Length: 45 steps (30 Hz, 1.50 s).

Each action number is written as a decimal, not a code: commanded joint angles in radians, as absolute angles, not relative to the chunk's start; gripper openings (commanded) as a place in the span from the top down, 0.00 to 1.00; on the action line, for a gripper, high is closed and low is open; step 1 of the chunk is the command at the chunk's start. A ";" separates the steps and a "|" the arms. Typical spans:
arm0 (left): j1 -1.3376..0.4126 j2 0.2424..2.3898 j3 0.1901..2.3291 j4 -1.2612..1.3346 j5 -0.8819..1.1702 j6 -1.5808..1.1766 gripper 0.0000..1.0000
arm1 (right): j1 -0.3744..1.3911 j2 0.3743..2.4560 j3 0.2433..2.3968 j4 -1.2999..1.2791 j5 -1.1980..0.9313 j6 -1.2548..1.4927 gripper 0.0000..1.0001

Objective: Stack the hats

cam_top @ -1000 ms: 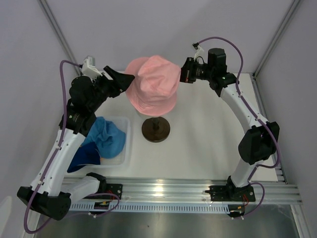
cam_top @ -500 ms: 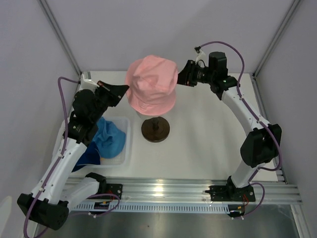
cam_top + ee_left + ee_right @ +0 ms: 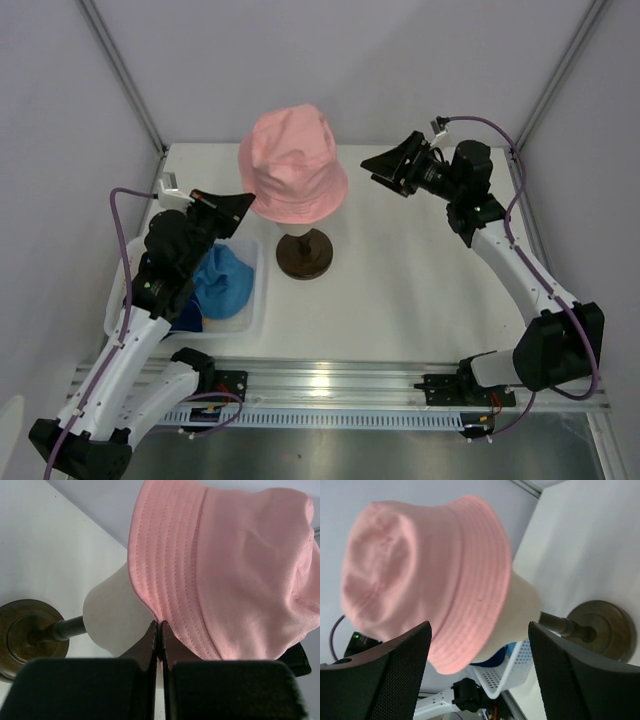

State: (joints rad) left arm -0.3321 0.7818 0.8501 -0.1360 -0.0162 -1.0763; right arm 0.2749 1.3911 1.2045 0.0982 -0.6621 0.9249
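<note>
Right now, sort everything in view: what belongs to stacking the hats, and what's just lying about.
Job: pink hat, light blue hat, dark navy hat.
Lying about: beige head form, its brown base, plastic tray.

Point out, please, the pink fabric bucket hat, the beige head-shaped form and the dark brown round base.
pink fabric bucket hat [image 3: 290,152], top external view, crown.
beige head-shaped form [image 3: 112,615], left wrist view, bare side.
dark brown round base [image 3: 607,625], right wrist view, top.

Pink hat [image 3: 425,575] sits on beige head form [image 3: 520,610]; fingers [image 3: 385,680] spread wide, apart from it.
</note>
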 commanded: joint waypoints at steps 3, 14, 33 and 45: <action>-0.387 0.776 0.841 -0.144 -0.046 -1.092 0.99 | 0.330 1.335 1.120 0.354 -0.551 1.109 0.18; -0.425 0.770 0.799 -0.124 -0.075 -1.118 0.99 | 0.367 1.410 1.057 0.465 -0.508 1.187 0.22; -0.425 0.772 0.801 -0.097 -0.075 -1.114 0.99 | 0.431 1.551 1.097 0.704 -0.519 1.344 0.95; -0.425 0.703 0.808 -0.143 -0.089 -1.137 0.99 | 0.433 1.430 1.143 0.598 -0.483 1.316 1.00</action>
State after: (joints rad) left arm -0.4126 0.7338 0.8131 -0.1314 -0.0952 -1.1252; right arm 0.4263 1.5116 1.0721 0.5785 -0.5037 1.3380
